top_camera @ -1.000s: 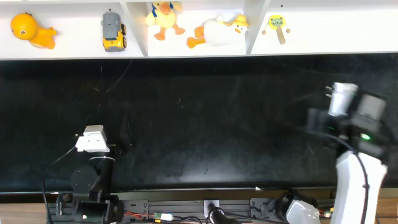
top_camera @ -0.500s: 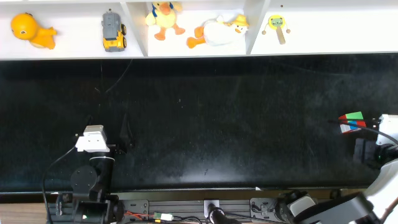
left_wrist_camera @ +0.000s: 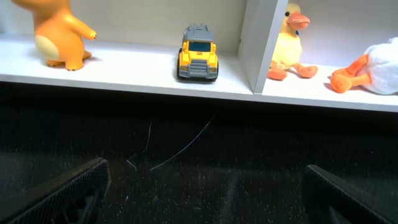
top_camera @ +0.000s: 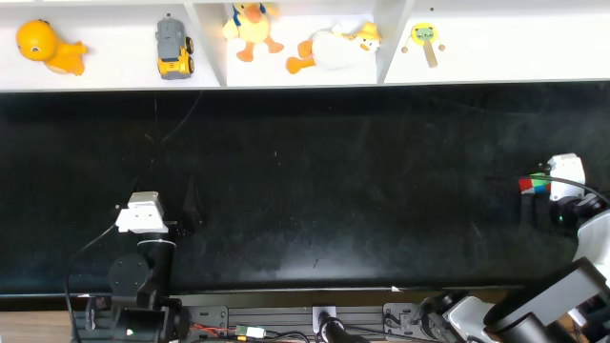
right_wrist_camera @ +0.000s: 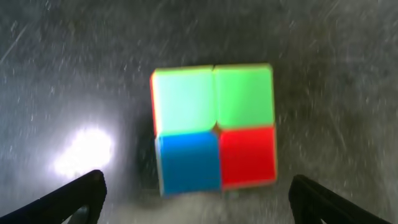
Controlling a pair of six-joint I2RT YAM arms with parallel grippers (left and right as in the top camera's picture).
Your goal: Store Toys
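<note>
On the black tabletop [top_camera: 334,191] I see my right gripper [right_wrist_camera: 199,196] spread wide above the puzzle cube [right_wrist_camera: 214,127], my left gripper [left_wrist_camera: 205,199] likewise spread.

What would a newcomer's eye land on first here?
The bright multicoloured cube on the black table, near its right edge, with the right gripper open over it. Next, the white shelf along the far side, holding an orange dinosaur, a toy truck, a yellow plush duck and a white plush duck.
</note>
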